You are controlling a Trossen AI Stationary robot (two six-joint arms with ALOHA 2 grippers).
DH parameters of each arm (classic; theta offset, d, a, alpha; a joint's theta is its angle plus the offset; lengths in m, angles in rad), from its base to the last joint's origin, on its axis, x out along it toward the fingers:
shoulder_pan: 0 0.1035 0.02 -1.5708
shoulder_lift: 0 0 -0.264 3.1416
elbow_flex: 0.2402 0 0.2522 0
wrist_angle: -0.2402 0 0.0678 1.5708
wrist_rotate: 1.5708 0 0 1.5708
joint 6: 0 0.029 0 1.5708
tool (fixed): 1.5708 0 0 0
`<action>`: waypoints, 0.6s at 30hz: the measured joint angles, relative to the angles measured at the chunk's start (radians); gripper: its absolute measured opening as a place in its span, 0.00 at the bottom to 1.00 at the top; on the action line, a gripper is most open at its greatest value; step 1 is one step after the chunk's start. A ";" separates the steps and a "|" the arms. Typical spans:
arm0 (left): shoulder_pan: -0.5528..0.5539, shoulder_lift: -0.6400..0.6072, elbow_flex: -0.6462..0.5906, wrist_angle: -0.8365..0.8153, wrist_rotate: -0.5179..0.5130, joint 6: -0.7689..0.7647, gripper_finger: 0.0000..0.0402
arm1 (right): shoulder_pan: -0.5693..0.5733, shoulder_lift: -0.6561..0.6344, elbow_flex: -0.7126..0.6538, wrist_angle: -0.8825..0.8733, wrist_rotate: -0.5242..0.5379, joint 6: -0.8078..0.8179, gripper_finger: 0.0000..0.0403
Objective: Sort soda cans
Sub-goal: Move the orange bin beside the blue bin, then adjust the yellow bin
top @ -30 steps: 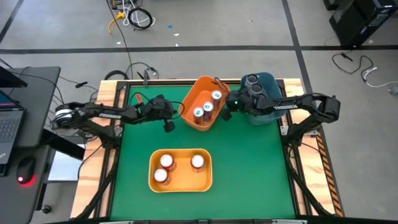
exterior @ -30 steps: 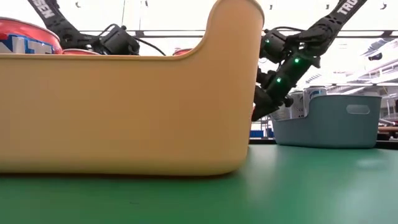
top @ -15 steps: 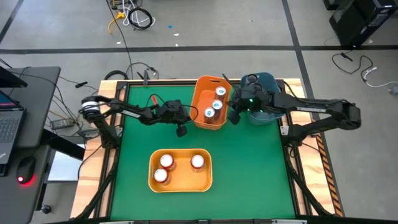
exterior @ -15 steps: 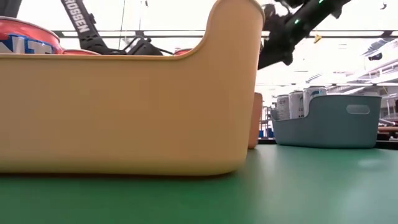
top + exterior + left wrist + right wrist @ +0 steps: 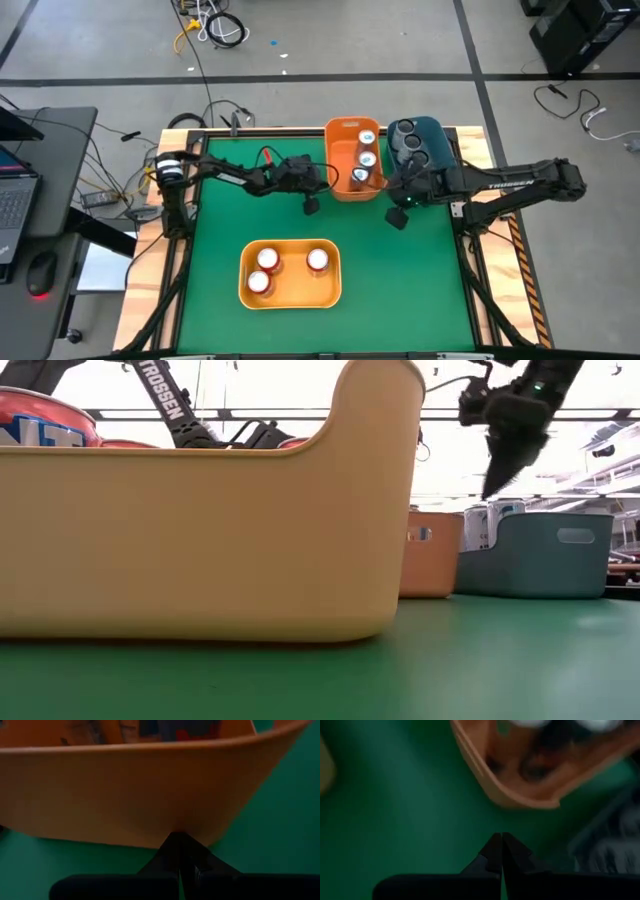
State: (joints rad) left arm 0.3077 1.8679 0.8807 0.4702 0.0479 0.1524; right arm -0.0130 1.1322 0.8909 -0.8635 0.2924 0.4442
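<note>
- High view: the orange bin (image 5: 354, 172) stands at the far middle of the table (image 5: 400, 270) and holds three light cans (image 5: 366, 160), silvery tops up, so each long axis is vertical.
- The blue bin (image 5: 432, 128) stands just right of the orange bin and holds pale grey cans (image 5: 410, 142), also upright; I make out three tops.
- The yellow bin (image 5: 290, 293) sits near the front, well apart from the other two, with three red cans (image 5: 267, 258) standing upright inside.
- Low view: the yellow bin's wall fills the foreground, and only here does a red can's side (image 5: 40, 418) show, with blue-and-white lettering (too cropped to read).
- The same view shows pale can sides (image 5: 497, 517) above the blue bin's rim.
- The left gripper (image 5: 311, 205) is low at the orange bin's left side; the left wrist view shows its fingers (image 5: 176, 851) pressed together, tips at the bin's wall.
- The right gripper (image 5: 398, 217) hangs over bare table just near of the gap between the orange and blue bins; the right wrist view shows its fingers (image 5: 501, 851) pressed together, pinching nothing.
- Readable writing: "TROSSEN" on the left arm (image 5: 165, 390) in the low view.
</note>
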 joint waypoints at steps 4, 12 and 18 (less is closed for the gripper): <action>0.025 0.000 0.021 0.004 0.030 0.001 0.00 | 0.000 0.000 0.000 -0.129 0.015 0.091 0.00; 0.047 -0.010 0.028 0.034 0.062 0.002 0.00 | -0.013 0.003 -0.001 -0.213 0.110 0.128 0.00; 0.034 -0.243 0.030 -0.215 0.075 0.077 0.00 | 0.026 -0.031 -0.001 -0.102 0.072 0.026 0.00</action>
State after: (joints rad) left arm 0.3415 1.6253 0.9108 0.2557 0.1227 0.2294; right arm 0.0134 1.1010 0.8902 -0.9652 0.3647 0.4697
